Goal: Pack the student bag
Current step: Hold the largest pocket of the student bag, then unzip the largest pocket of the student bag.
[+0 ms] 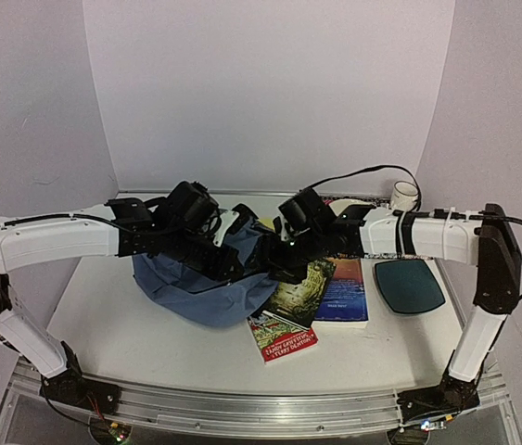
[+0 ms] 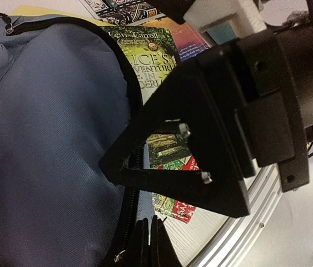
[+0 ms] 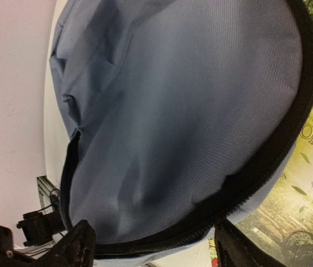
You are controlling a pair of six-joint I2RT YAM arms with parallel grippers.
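Note:
The student bag [image 1: 200, 287] lies in the middle of the table, slate-blue with a dark zipper. My left gripper [image 1: 231, 267] is at the bag's right rim. In the left wrist view its fingers [image 2: 148, 245] are pressed together on the fabric strip beside the zipper [image 2: 128, 206]. My right gripper [image 1: 274, 267] is open just right of it. In the right wrist view [image 3: 159, 247] its two fingers stand wide apart on either side of the bag's zipped edge [image 3: 245, 178]. The right gripper's black fingers [image 2: 200, 183] also show in the left wrist view.
An Alice book [image 1: 302, 289] lies partly under the bag's right edge, over a red-edged book [image 1: 281, 338]. A blue book [image 1: 346, 292] lies beside it. A dark oval pad [image 1: 409, 284] and a white cup [image 1: 405, 195] are at the right.

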